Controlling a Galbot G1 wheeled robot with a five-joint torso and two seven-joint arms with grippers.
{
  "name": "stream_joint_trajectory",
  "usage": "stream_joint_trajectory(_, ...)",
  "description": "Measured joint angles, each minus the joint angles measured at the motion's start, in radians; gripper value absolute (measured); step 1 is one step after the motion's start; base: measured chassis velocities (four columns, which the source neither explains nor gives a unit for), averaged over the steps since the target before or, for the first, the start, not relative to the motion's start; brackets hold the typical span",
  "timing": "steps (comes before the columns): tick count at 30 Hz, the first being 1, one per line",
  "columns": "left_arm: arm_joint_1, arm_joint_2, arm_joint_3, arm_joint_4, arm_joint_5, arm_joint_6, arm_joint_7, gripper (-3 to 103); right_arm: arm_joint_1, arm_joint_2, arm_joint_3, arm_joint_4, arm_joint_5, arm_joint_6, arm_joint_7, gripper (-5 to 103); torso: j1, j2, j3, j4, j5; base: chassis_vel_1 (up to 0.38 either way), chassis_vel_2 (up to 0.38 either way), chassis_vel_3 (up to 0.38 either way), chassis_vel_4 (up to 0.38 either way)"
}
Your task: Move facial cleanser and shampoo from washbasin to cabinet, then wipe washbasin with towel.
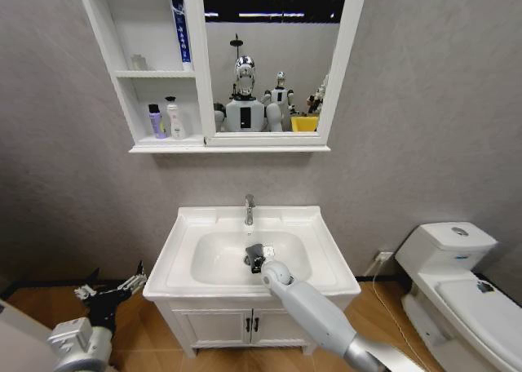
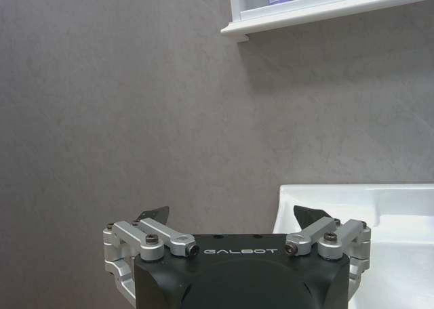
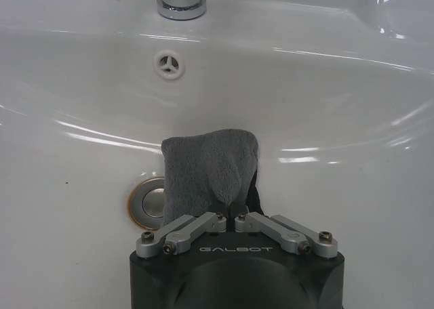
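Down in the white washbasin (image 1: 330,262), the right claw (image 3: 230,211) pinches the grey towel (image 3: 207,170); left claw (image 2: 230,217) gapes, idle

place: mock bathroom, likely a lab | signs: washbasin (image 1: 326,262) with tap (image 1: 249,210) sitting on a low cupboard (image 1: 245,327); toilet (image 1: 457,294) standing beside; cabinet (image 1: 110,46) mirror (image 1: 269,54) reflecting several robots (image 1: 245,103); grey wall (image 1: 424,127)

We read "GALBOT" on the black body of the left gripper (image 2: 234,222) and again on the right gripper (image 3: 232,213). The print on the cabinet's blue tube (image 1: 180,31) is unreadable.
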Motion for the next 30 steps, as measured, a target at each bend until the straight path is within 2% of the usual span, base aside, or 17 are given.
stream_joint_trajectory(19, 0.0, 0.0, 0.0, 0.0, 0.0, 0.0, 0.0, 100, 0.043, 0.145, -0.046, -0.147, -0.048, 0.026, -0.017, 1, 0.0, 0.0, 0.0, 0.0001, -0.0002, 0.0, 0.0, 0.0, 0.0)
stream_joint_trajectory(27, 0.0, 0.0, 0.0, 0.0, 0.0, 0.0, 0.0, 100, 0.048, 0.156, -0.056, -0.139, -0.042, 0.032, -0.015, 1, 0.0, 0.0, 0.0, 0.0003, 0.0, 0.0, 0.0, 0.0, 0.0)
stream_joint_trajectory(30, 0.0, 0.0, 0.0, 0.0, 0.0, 0.0, 0.0, 100, 0.04, 0.132, -0.051, -0.124, -0.041, 0.026, -0.01, 1, 0.0, 0.0, 0.0, 0.0004, 0.0001, 0.0, 0.0, 0.0, 0.0)
